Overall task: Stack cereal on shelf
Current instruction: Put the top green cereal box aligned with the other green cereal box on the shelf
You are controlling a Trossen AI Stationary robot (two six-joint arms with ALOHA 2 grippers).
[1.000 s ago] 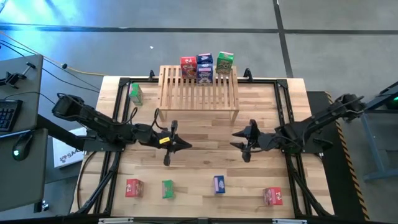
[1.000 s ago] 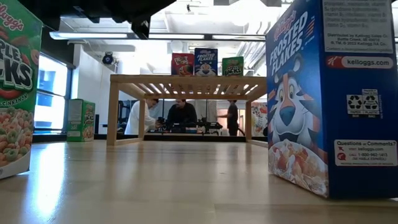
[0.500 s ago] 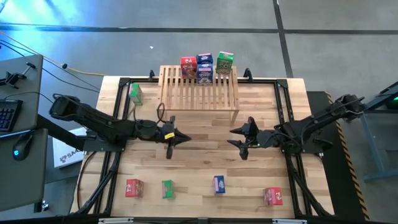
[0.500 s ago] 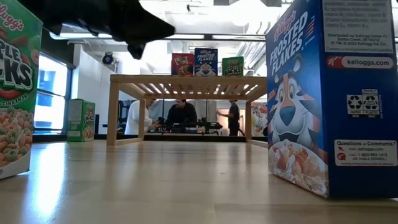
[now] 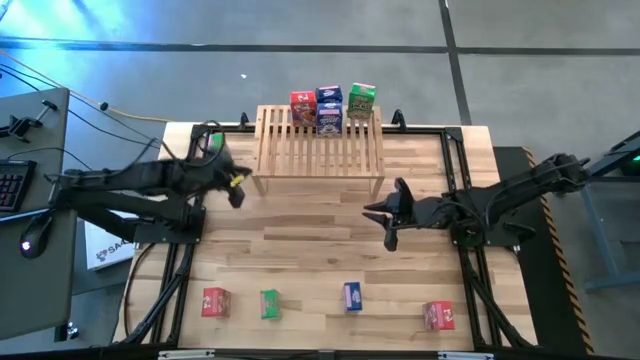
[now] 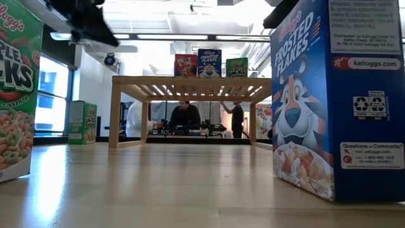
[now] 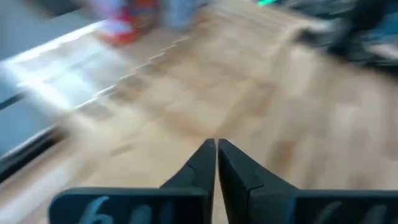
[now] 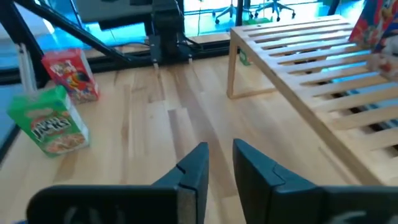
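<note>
Now left gripper (image 5: 238,186) has swung from mid-table toward green box (image 5: 216,148) — jaws together, empty; right gripper (image 5: 385,217) narrowed, holds nothing.

The room is bright. Ceiling lights (image 6: 209,12) glare above the shelf (image 6: 192,81). The left wrist view is blurry.

The left arm stretches across the table's left edge, its left gripper (image 5: 237,183) pressed shut and empty just off the left end of the shelf (image 5: 320,150). In front of the shelf's right end, the right gripper (image 5: 384,213) holds nothing, its fingers (image 8: 194,167) a narrow gap apart, pointing toward the table's middle.
</note>
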